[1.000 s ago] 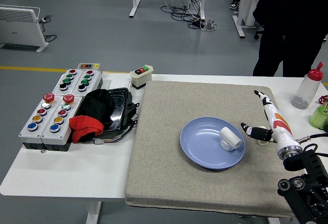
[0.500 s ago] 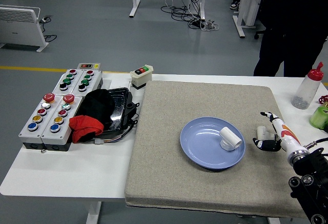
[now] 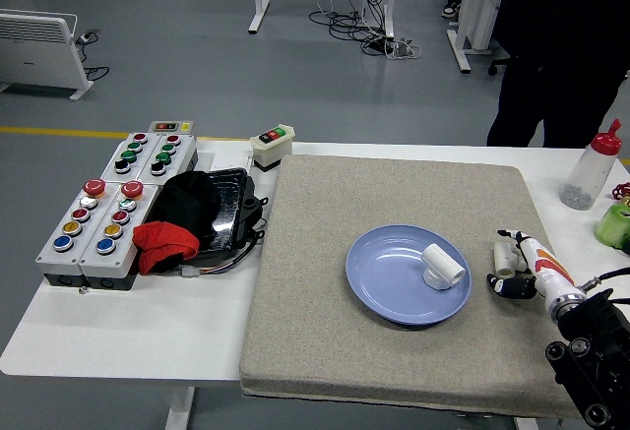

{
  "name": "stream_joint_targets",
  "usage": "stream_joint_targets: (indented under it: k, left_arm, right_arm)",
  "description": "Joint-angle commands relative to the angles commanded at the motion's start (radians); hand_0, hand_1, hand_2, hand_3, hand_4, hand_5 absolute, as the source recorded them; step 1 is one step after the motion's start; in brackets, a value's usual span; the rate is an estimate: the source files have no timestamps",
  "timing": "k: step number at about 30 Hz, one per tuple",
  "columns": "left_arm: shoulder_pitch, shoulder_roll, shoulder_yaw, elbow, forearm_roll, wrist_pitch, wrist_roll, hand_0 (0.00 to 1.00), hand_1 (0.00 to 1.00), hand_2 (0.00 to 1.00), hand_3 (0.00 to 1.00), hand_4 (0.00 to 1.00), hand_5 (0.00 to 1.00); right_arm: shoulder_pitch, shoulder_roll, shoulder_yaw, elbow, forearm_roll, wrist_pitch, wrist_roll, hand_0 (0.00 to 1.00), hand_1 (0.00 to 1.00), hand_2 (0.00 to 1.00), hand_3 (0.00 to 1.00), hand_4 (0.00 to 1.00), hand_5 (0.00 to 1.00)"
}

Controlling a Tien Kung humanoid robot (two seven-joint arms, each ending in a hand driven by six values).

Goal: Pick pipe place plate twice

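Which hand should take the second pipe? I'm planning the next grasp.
Right. The right hand is already beside the loose pipe on the mat, just right of the plate; no left arm is in view.

A round blue plate point(image 3: 399, 277) is sitting flat on the grey mat, right of the table's centre and closer to the near edge than the far one. One white plastic pipe fitting point(image 3: 442, 266), a short tee-type pc., is lying on its side inside the plate, at the plate's right rim w/ one open end facing up-left. A second white pipe pc. point(image 3: 505, 254), smaller in view, is lying on the mat just beside the plate's right side, toward the table's right edge, not touching the plate. Its exact shape is hard to tell, as it is partly hidden.
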Motion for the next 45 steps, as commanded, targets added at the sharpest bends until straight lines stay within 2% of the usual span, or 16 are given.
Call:
stream_joint_targets:
  k: [1, 2, 7, 8, 13, 14, 21, 26, 31, 37, 38, 43, 44, 45]
  left_arm:
    - [0.0, 0.0, 0.0, 0.0, 0.0, 0.0, 0.0, 0.691, 0.652, 0.675, 0.613, 0.249, 0.998]
    - [-0.001, 0.0, 0.0, 0.0, 0.001, 0.0, 0.0, 0.691, 0.652, 0.675, 0.614, 0.249, 0.998]
    - [-0.001, 0.0, 0.0, 0.0, 0.001, 0.0, 0.0, 0.691, 0.652, 0.675, 0.614, 0.249, 0.998]
    - [-0.001, 0.0, 0.0, 0.0, 0.001, 0.0, 0.0, 0.691, 0.652, 0.675, 0.614, 0.249, 0.998]
    - [-0.001, 0.0, 0.0, -0.001, 0.001, 0.0, 0.001, 0.691, 0.652, 0.675, 0.614, 0.249, 0.998]
    - [-0.001, 0.0, 0.001, -0.001, 0.0, -0.001, 0.0, 0.691, 0.652, 0.676, 0.614, 0.249, 0.998]
    - [0.0, 0.0, 0.001, -0.001, 0.0, -0.001, 0.0, 0.691, 0.652, 0.676, 0.614, 0.249, 0.998]
    - [0.0, 0.001, 0.001, -0.001, -0.001, -0.001, 0.0, 0.691, 0.652, 0.676, 0.614, 0.25, 0.998]
    - [0.002, 0.002, 0.0, 0.0, 0.001, -0.002, 0.001, 0.691, 0.652, 0.676, 0.614, 0.25, 0.998]
    - [0.004, 0.001, 0.001, 0.001, -0.002, -0.001, 0.0, 0.691, 0.652, 0.676, 0.615, 0.252, 0.998]
    - [0.005, 0.001, 0.001, 0.001, -0.003, -0.001, 0.0, 0.691, 0.652, 0.676, 0.615, 0.251, 0.998]
    - [0.006, 0.002, 0.001, 0.002, -0.003, -0.001, 0.0, 0.691, 0.652, 0.676, 0.615, 0.251, 0.998]
    - [0.006, 0.002, 0.001, 0.002, -0.003, -0.001, 0.0, 0.691, 0.652, 0.676, 0.614, 0.251, 0.998]
    - [0.006, 0.002, 0.001, 0.002, -0.004, 0.0, -0.001, 0.691, 0.652, 0.676, 0.614, 0.251, 0.998]
  right_arm:
    - [0.0, -0.001, 0.0, -0.003, -0.005, -0.008, 0.003, 0.814, 0.789, 0.826, 0.812, 0.705, 0.232]
    - [0.0, -0.001, 0.0, -0.004, -0.007, -0.013, 0.004, 0.472, 0.563, 0.575, 0.634, 0.492, 0.079]
    - [-0.004, -0.005, 0.004, -0.008, -0.02, -0.02, 0.013, 0.472, 0.563, 0.575, 0.634, 0.492, 0.079]
    - [-0.005, -0.005, 0.005, -0.008, -0.02, -0.019, 0.013, 0.351, 0.465, 0.532, 0.573, 0.45, 0.065]
    - [-0.015, -0.01, 0.005, 0.01, -0.017, -0.022, 0.014, 0.351, 0.465, 0.532, 0.573, 0.45, 0.065]
    - [-0.019, -0.011, 0.005, 0.021, -0.017, -0.026, 0.015, 0.325, 0.445, 0.527, 0.567, 0.422, 0.059]
    - [-0.035, -0.022, 0.0, 0.106, -0.017, -0.045, 0.016, 0.323, 0.446, 0.525, 0.561, 0.406, 0.05]
    - [-0.043, -0.037, -0.031, 0.214, 0.001, -0.059, 0.012, 0.321, 0.446, 0.524, 0.558, 0.4, 0.048]
    - [-0.05, -0.045, -0.134, 0.352, 0.028, -0.082, 0.005, 0.321, 0.446, 0.524, 0.558, 0.4, 0.048]
    - [-0.05, -0.027, -0.26, 0.452, 0.039, -0.074, -0.002, 0.328, 0.447, 0.523, 0.557, 0.399, 0.049]
    - [-0.047, -0.026, -0.289, 0.463, 0.051, -0.06, -0.004, 0.42, 0.493, 0.527, 0.564, 0.431, 0.058]
    - [-0.037, -0.023, -0.405, 0.476, 0.074, 0.027, -0.003, 0.42, 0.493, 0.527, 0.564, 0.431, 0.058]
    - [-0.036, -0.022, -0.414, 0.472, 0.074, 0.034, -0.004, 0.662, 0.68, 0.686, 0.766, 0.619, 0.212]
    - [-0.034, -0.02, -0.425, 0.464, 0.072, 0.061, -0.008, 0.662, 0.68, 0.686, 0.766, 0.619, 0.212]
